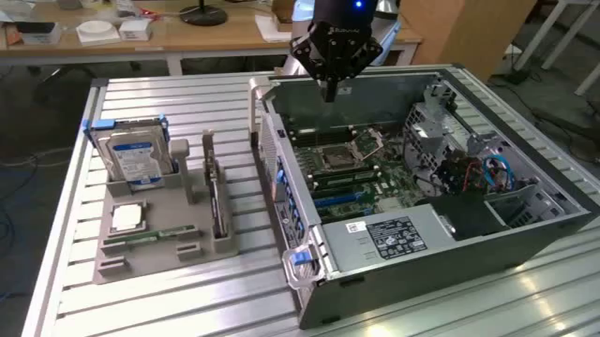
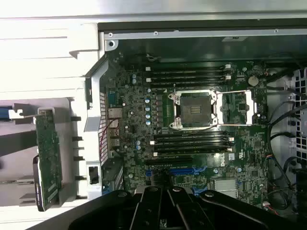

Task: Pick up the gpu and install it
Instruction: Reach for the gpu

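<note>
- gpu [image 1: 218, 202]: a thin, flat green circuit-board card with a silver end bracket. It stands on edge in a slot of the grey plastic holder tray [image 1: 150, 265], just beside the upright silver hard drive with its blue-white label [image 1: 133, 160], at the exterior view's left.
- Ribbed aluminium bench [image 1: 168, 98]: it carries the tray and the case side by side, so the reach across looks short. I would keep it high enough to pass over the case wall.
- Open black computer case [image 1: 450, 281]: it lies on its side with the green motherboard [image 1: 349, 168] exposed. The blue expansion slot [image 2: 178, 169] looks free.
- Black tool [image 1: 329, 95]: it hangs above the open interior of the case, well apart from the gpu, with its jaws closed and nothing between them.
- Judgement: the pick has not begun. A good grasp would take the card's upper edge squarely, away from the heatsink, and lift it straight up out of its slot so it does not bind.
</note>
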{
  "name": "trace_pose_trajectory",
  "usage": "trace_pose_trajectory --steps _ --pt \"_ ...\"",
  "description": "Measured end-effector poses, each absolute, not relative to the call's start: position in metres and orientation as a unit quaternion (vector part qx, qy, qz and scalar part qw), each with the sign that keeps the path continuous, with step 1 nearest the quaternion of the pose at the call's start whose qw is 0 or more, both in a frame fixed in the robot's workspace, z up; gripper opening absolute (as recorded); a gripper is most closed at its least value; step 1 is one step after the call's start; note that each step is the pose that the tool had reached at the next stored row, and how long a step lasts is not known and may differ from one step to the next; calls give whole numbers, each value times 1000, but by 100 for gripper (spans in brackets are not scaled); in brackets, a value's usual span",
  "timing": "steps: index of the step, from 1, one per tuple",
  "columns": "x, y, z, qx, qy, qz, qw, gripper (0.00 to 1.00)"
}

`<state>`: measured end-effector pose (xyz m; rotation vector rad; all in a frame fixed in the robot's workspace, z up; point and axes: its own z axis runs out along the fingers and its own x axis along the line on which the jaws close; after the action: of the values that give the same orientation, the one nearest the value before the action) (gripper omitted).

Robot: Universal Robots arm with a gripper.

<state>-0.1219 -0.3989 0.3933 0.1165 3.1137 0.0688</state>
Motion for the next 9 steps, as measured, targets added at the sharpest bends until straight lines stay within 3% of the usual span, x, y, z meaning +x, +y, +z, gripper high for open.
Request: trace_pose_trajectory --steps 9 --pt "-122 -399 393 37 999 22 12 10"
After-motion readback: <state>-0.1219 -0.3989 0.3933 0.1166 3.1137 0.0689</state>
